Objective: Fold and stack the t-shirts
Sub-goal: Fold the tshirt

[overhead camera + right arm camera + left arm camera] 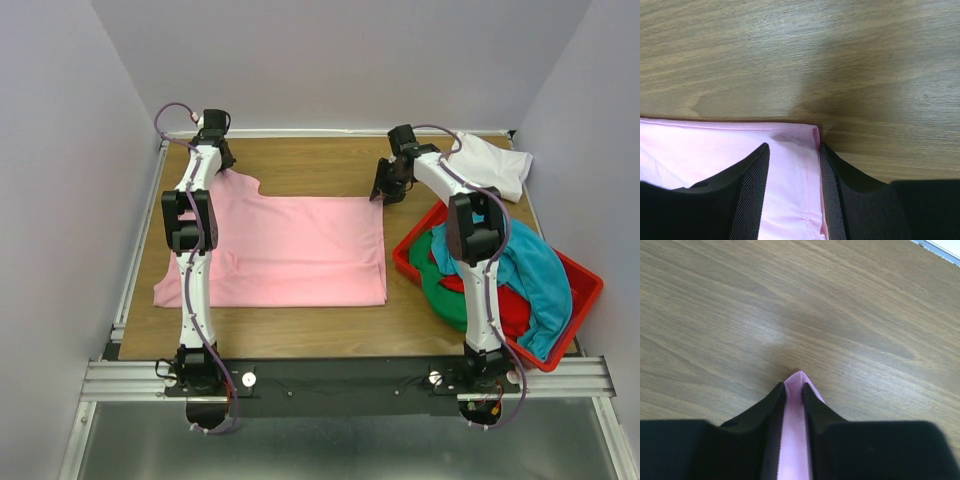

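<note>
The left end effector (793, 390) is clenched on a corner of the light pink t-shirt (290, 250). The right end effector (792, 147) has another corner between its fingers, but I cannot tell if it is squeezing. The shirt lies flat on the wooden surface (320, 165) between them.

This looks like a robotics lab test cell: plain pale walls (60, 150) box in a wooden table (320, 160), and a left arm (195, 220) and right arm (470, 230) (purple cables (162, 115) looped along them) are bolted to a metal rail (340, 375) across the bottom of the frame.
</note>
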Tool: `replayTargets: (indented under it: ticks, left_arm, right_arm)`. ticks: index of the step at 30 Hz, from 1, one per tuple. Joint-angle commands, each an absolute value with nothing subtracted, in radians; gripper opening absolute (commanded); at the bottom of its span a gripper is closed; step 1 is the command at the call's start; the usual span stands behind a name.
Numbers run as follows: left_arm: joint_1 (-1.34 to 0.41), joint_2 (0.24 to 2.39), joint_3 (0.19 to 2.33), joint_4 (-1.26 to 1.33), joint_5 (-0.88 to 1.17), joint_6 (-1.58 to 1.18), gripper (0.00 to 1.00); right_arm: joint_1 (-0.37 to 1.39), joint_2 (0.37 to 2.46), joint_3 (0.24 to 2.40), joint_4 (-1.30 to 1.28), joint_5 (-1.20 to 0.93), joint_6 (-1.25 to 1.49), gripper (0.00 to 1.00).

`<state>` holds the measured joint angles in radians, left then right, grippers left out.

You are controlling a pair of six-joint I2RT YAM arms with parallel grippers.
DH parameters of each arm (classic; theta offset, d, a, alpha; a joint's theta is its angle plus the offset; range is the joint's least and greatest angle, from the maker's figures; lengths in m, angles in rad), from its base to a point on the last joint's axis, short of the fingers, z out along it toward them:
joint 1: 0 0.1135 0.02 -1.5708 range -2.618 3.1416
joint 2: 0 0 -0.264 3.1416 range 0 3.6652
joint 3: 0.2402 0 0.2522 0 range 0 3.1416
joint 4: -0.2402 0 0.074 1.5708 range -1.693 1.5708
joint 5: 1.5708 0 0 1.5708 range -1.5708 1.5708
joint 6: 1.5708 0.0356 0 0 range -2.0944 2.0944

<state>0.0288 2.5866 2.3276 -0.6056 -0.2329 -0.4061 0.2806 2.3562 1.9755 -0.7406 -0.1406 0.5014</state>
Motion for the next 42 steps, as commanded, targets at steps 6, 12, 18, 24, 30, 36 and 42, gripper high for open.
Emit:
replayTargets:
  ticks: [6,12,18,24,30,36,42]
  left_arm:
    - [0.026,2.629,2.327,-0.614,-0.209,-0.402,0.11]
    - [0.025,2.614,2.298,-0.598,-0.198,-0.380,0.00]
    - [0.029,2.582,2.299,-0.569,-0.166,-0.373,0.00]
    - [0.037,2.536,2.299,-0.522,-0.111,-0.376,0.00]
    - [0.048,2.511,2.335,-0.469,-0.058,-0.380,0.00]
    - [0.055,2.464,2.341,-0.417,-0.015,-0.367,0.00]
    - [0.060,2.346,2.246,-0.330,-0.005,-0.331,0.00]
  right_arm:
    - [0.298,2.367,1.931,-0.742,-0.144,0.509,0.49]
    - [0.298,2.384,1.939,-0.742,-0.132,0.505,0.45]
    - [0.296,2.411,1.986,-0.744,-0.121,0.505,0.17]
    - [0.298,2.419,2.036,-0.746,-0.114,0.509,0.03]
    - [0.296,2.437,2.135,-0.747,-0.098,0.509,0.02]
    - [0.298,2.439,2.206,-0.747,-0.097,0.522,0.02]
    - [0.298,2.387,2.184,-0.747,-0.081,0.514,0.02]
